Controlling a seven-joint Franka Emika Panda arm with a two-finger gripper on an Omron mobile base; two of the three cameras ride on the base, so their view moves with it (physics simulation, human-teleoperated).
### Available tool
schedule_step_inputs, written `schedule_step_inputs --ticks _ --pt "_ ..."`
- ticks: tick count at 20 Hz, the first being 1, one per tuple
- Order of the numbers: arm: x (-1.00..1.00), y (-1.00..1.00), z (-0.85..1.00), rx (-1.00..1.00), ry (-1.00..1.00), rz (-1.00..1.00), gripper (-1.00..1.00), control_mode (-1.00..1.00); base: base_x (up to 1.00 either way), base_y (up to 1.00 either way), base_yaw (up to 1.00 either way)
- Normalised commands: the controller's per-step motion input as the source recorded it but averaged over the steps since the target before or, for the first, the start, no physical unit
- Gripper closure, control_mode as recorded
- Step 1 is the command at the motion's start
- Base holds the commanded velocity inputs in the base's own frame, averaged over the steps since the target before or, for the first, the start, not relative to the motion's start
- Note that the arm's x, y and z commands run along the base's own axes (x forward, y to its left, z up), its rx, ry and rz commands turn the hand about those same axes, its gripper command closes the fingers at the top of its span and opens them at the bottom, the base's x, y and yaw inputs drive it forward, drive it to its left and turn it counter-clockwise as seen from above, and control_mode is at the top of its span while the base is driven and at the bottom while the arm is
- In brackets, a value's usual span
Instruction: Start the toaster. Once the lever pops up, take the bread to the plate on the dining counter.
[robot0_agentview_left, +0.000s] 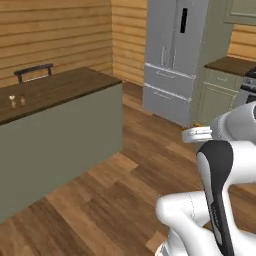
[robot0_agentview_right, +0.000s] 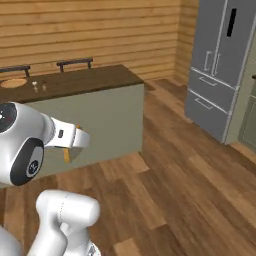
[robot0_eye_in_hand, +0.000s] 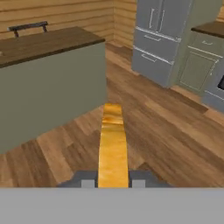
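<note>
Between the pincer (robot0_eye_in_hand: 113, 183) fingers sits the bread (robot0_eye_in_hand: 113, 148), clamped edge-on, jutting forward. Light, stiff, crumbly: hold gently at the lower edge. Plate (robot0_agentview_right: 13, 83) lies far ahead-left on dining worktop (robot0_agentview_right: 90, 79).

Dining counter (robot0_agentview_left: 60, 90) at left, chair (robot0_agentview_left: 33, 71) behind it; grey fridge (robot0_agentview_left: 175, 55) right of centre.

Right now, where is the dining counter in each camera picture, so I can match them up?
Left base view: the dining counter runs across the upper left, with a chair back behind its far edge.
Right base view: it lies at upper left, with the plate at its left end and two chair backs behind.
Hand view: it fills the upper left, beyond the bread held in the fingers.
Shared landmark: the grey refrigerator, right of the counter.
</note>
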Motion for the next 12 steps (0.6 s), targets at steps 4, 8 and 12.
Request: schedule_step_inputs --ticks 4,8,12 --pt "0.0 0.0 0.0 0.0 0.0 0.0 1.0 1.0 0.84 0.0 0.73" --pt "0.0 0.0 0.0 0.0 0.0 0.0 1.0 1.0 1.0 0.03 0.6" --pt "0.0 0.0 0.0 0.0 0.0 0.0 1.0 1.0 1.0 0.15 0.55"
